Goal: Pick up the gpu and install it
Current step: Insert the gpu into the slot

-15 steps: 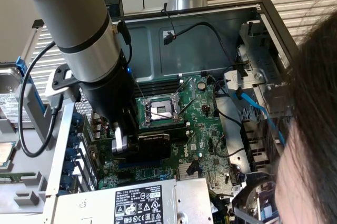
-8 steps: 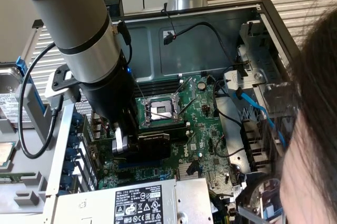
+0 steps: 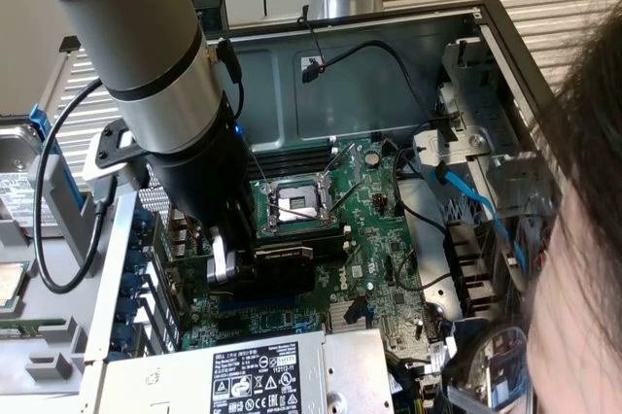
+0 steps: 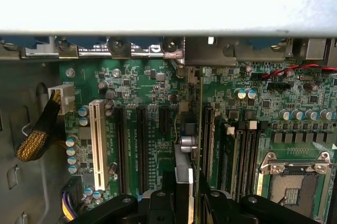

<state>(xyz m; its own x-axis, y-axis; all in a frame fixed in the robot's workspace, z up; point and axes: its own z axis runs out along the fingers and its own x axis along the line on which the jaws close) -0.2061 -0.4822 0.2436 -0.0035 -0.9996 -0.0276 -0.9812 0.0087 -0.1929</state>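
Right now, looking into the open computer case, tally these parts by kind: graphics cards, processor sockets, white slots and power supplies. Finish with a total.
graphics card: 1
processor socket: 1
white slot: 1
power supply: 1
Total: 4

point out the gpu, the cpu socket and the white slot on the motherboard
gpu (image 3: 284, 270), exterior view, on its black fan shroud.
cpu socket (image 3: 294, 204), exterior view, on the open metal frame.
white slot (image 4: 98, 145), wrist view, mid-length of the slot.
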